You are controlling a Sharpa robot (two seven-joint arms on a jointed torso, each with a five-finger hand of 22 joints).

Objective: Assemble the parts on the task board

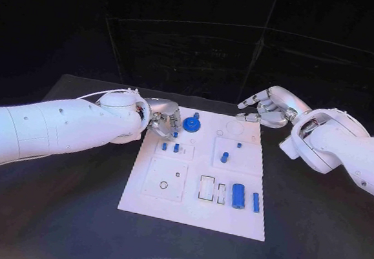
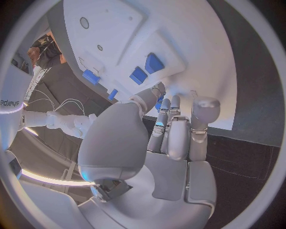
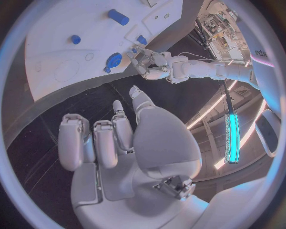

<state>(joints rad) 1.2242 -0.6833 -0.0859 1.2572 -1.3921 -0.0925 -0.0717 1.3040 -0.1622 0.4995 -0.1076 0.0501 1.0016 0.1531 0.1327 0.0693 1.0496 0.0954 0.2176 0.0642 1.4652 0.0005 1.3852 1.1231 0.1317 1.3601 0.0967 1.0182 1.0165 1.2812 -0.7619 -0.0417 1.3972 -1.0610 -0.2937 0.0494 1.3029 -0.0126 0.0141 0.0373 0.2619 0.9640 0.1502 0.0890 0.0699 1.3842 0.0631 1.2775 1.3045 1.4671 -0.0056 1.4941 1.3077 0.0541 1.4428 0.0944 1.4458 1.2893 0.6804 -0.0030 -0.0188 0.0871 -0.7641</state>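
Observation:
The white task board point(image 1: 231, 220) lies in the middle of the black table. My left hand point(image 1: 162, 123) hovers over its far left corner, fingers bent but empty, a small blue part point(image 2: 159, 101) standing just beside their tips. Right beside that hand a blue gear-like part point(image 1: 192, 126) stands in the board. Two short blue pegs point(image 1: 171, 147) stand just nearer, and another peg point(image 1: 225, 156) stands at mid-board. A blue cylinder point(image 1: 237, 196) and a slim blue bar point(image 1: 255, 202) lie near the right edge. My right hand point(image 1: 270, 108) hangs off the far right corner, fingers loosely bent and holding nothing.
Empty rectangular slots point(image 1: 208, 188) and a square plate with a small hole point(image 1: 165, 180) sit on the near half of the board. A round recess point(image 1: 234, 128) lies at the far right. Bare black table point(image 1: 54, 208) surrounds the board on all sides.

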